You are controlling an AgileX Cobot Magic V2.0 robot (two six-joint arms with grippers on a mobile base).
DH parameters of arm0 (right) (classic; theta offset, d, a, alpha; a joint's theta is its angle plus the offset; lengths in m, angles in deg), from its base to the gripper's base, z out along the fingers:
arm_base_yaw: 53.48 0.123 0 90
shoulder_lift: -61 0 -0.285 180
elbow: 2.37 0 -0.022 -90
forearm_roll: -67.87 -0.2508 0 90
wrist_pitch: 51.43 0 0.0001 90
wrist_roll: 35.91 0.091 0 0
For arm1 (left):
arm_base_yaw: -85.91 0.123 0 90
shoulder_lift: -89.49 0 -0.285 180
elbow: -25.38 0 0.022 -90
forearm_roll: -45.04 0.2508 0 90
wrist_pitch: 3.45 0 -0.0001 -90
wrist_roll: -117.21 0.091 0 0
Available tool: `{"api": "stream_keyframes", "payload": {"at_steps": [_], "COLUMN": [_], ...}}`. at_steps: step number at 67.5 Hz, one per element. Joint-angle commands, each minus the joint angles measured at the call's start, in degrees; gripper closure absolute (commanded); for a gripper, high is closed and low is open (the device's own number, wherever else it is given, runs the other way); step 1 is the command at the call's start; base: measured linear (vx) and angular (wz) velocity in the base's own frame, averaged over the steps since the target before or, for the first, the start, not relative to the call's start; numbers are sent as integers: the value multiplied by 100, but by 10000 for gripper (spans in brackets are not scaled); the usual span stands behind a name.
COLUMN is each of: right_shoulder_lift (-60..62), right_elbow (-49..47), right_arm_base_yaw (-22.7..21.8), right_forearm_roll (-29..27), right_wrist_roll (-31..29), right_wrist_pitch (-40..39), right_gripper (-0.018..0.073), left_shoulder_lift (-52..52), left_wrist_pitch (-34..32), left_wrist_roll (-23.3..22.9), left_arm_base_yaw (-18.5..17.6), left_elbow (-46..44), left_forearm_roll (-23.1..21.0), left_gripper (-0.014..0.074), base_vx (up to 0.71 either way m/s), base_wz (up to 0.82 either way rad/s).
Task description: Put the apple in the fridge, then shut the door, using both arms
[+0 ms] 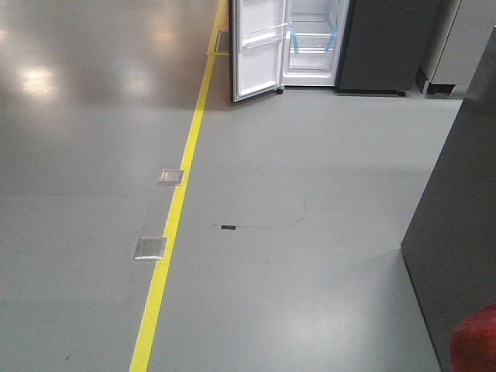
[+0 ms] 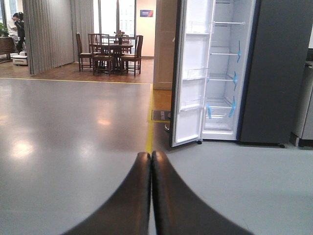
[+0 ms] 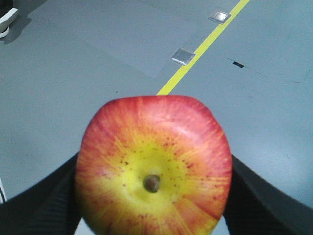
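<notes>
The red and yellow apple (image 3: 153,166) fills the right wrist view, its dimpled end facing the camera. My right gripper (image 3: 153,200) is shut on it, with black fingers (image 3: 46,200) pressing both flanks. A red blur at the front view's lower right corner is the apple (image 1: 474,341). My left gripper (image 2: 150,157) is shut with its tips touching and holds nothing. The fridge (image 2: 226,73) stands far ahead, showing its white inside with clear shelves and blue tape. Its door (image 2: 191,73) hangs wide open to the left. From the front, the fridge (image 1: 314,43) and its door (image 1: 257,46) sit at the top.
A yellow floor line (image 1: 177,217) runs toward the fridge, with two metal floor plates (image 1: 150,248) beside it. A tall dark grey panel (image 1: 457,232) stands close on the right. A light grey appliance (image 1: 384,43) adjoins the fridge. A dining table with chairs (image 2: 110,51) is far left.
</notes>
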Motion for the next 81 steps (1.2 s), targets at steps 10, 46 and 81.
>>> {"api": "stream_keyframes", "payload": {"at_steps": [10,46,81], "right_shoulder_lift": [-45,-45,-45], "right_elbow": [-139,-139,-139], "right_arm_base_yaw": [-9,-9,-9], "right_forearm_roll": [-65,-65,-65], "right_wrist_roll": [-50,-50,-50], "right_wrist_pitch": [-371,-370,-370], "right_gripper": [363,363,363], "left_shoulder_lift": [90,90,90], "left_wrist_pitch": [-432,-432,-432], "left_wrist_roll": [-75,-75,-75], "left_arm_base_yaw": [13,13,13], "left_elbow": [138,138,138], "left_forearm_roll": [-9,-9,-9], "left_gripper": [602,602,602], "base_vx": [23,22,23], "base_wz": [-8,-4,6]}}
